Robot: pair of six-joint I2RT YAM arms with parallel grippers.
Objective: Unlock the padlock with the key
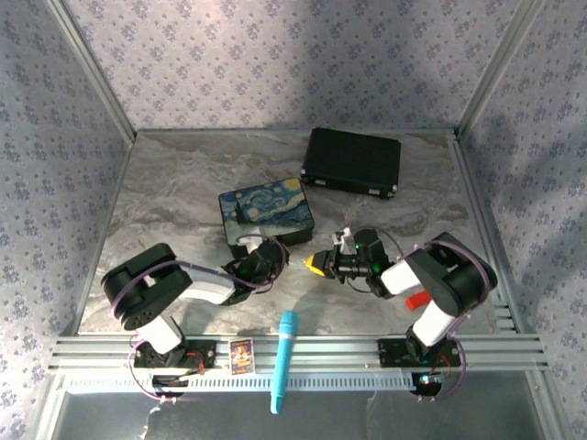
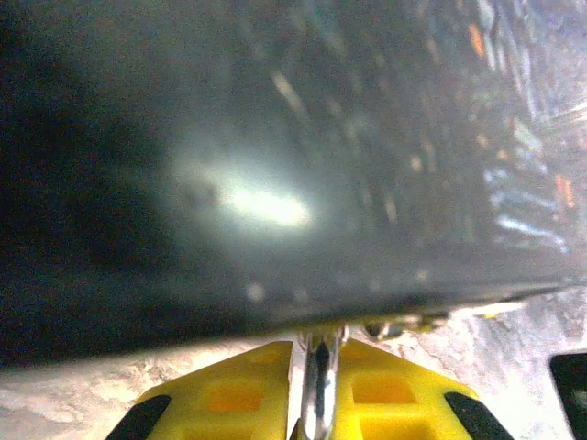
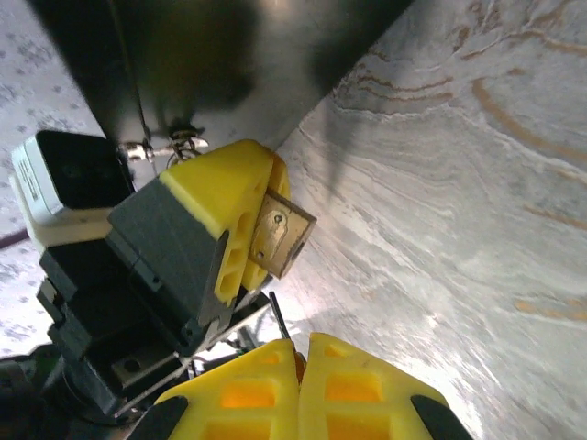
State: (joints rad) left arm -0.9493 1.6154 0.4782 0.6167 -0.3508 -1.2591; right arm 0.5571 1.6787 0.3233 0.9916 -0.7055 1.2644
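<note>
Status: preparation complete, unlocking not yet done.

Done, as far as I can see: the padlock (image 3: 282,234) is off the desk (image 1: 183,192) and in hand. My left end effector (image 1: 272,260) sits at the near edge of the box (image 1: 266,209). It is clenched on the padlock, and its wrist view shows the silver shackle (image 2: 318,385) pinched between the yellow fingers. The brass body juts out past those fingers on the side away from the box.

My right end effector (image 1: 316,265) is clenched tight, just off the box's near right corner, tips aimed at the left one. A thin dark strip pokes from the seam of its fingers. I judge this to be the key (image 3: 278,321), though it is too slight to confirm.

Outstanding: key into keyhole, turn, shackle released. I cannot tell from these views where the keyhole faces, nor whether the shackle is latched.

Relative position: the padlock lies just ahead of the right end effector's tips, near but apart, with a small gap between the strip and the brass body. Alignment looks close, in my judgement, but not yet engaged.
</note>
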